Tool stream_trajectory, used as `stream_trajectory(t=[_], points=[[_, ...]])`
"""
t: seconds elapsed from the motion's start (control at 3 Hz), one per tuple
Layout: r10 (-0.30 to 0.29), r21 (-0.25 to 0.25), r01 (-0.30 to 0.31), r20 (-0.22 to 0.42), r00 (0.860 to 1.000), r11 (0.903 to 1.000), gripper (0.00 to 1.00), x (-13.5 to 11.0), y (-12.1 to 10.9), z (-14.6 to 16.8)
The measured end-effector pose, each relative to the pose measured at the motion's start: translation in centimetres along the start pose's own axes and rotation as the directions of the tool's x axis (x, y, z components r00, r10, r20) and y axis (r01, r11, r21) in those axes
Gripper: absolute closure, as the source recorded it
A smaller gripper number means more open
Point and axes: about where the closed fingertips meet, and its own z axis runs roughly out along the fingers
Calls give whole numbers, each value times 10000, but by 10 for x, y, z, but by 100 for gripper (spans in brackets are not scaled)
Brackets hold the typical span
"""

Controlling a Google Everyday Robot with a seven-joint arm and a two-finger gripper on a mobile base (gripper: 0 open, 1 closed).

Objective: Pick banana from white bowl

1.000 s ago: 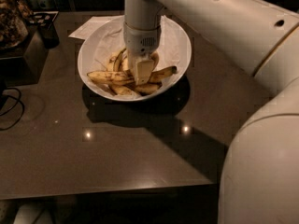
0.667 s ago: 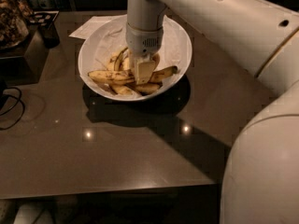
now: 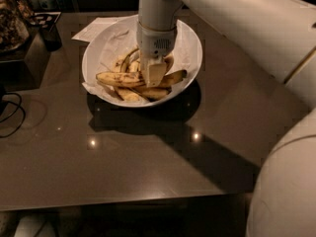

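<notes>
On the glossy table (image 3: 148,172) the gripper (image 3: 154,75) reaches into the white bowl (image 3: 192,43) at the banana (image 3: 116,78), hold unclear.

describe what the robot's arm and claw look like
The arm is smooth, glossy off-white, made of thick rounded tube segments, with two small dark round holes and a thin tan seam at a joint. The wrist is a cylinder with a greyish dotted grille patch. The claw, down in the white bowl, looks flat and cream-coloured. No cables show on the arm.
</notes>
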Motion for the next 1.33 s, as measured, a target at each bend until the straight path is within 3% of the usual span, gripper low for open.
stream_trajectory(t=[0.33,1.0,1.33], points=[[456,260,-464,293,9985,9986,100,0,8,-19],[421,1168,-473,471,9980,9920,100,-18,22,-72],[403,1267,-459,464,9981,9909,100,-20,20,-74]])
